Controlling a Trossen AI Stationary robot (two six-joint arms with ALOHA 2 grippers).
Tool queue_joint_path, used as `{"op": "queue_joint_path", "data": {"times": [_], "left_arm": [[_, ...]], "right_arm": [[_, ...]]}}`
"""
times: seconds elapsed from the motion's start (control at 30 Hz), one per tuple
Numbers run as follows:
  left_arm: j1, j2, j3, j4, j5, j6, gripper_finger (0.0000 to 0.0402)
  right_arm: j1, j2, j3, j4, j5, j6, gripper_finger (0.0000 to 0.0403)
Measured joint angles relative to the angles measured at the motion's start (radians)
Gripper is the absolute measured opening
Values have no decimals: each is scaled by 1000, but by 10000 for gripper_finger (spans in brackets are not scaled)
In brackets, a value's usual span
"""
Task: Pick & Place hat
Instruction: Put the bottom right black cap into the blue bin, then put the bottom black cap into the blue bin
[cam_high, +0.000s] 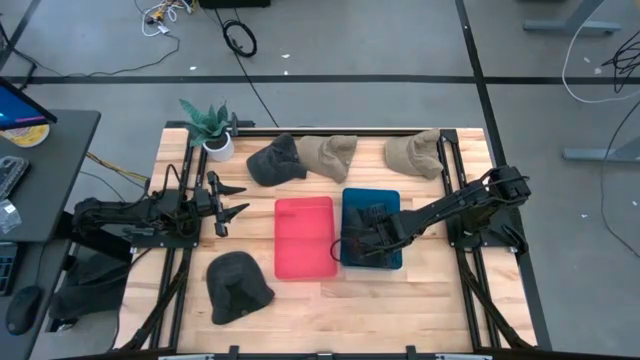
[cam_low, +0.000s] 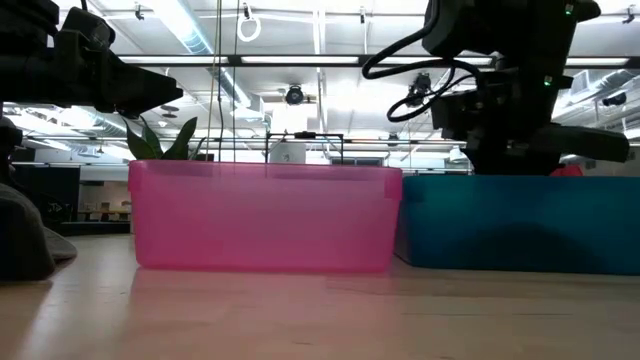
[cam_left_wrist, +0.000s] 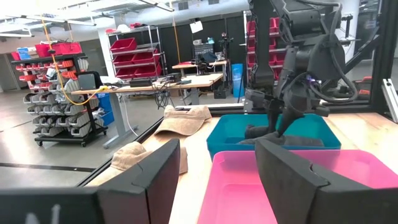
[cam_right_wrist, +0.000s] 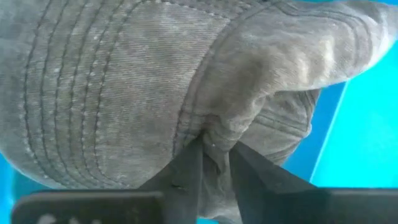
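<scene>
I have the right gripper (cam_high: 352, 243) down in the blue bin (cam_high: 393, 262), its jaws pinched together on a fold of a dark grey hat (cam_right_wrist: 155, 87); the right wrist view shows the denim bunched between the 2 fingertips (cam_right_wrist: 186, 168), with blue bin wall visible beside the cloth. From the high view the hat (cam_high: 372, 222) lies inside the blue bin, under the gripper. The blue bin sits just beside the pink bin (cam_high: 305, 237), the 2 touching or nearly so along their long sides near the table's (cam_high: 420, 300) middle. The left gripper (cam_high: 226, 206) waits over the table's left side, beside the pink bin, jaws apart; the left wrist view shows both fingers (cam_left_wrist: 155, 180) spread wide. 4 more hats lie on the wood: a dark hat (cam_high: 238, 286) near the front left, a black cap (cam_high: 276, 160), a tan cap (cam_high: 326, 155) touching it, and a 2nd tan cap (cam_high: 414, 153) at the back right. A potted plant (cam_high: 211, 127) stands at the back left corner.
</scene>
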Motion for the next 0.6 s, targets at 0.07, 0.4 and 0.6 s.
{"op": "queue_joint_path", "data": {"times": [0.07,0.4,0.6], "left_arm": [[0,0,0,0,0,0,213],[0,0,0,0,0,0,213],[0,0,0,0,0,0,213]], "right_arm": [[0,-13,0,-1,-1,21,104],[0,-163,0,-4,-4,26,178],[0,-291,0,24,84,7,187]]}}
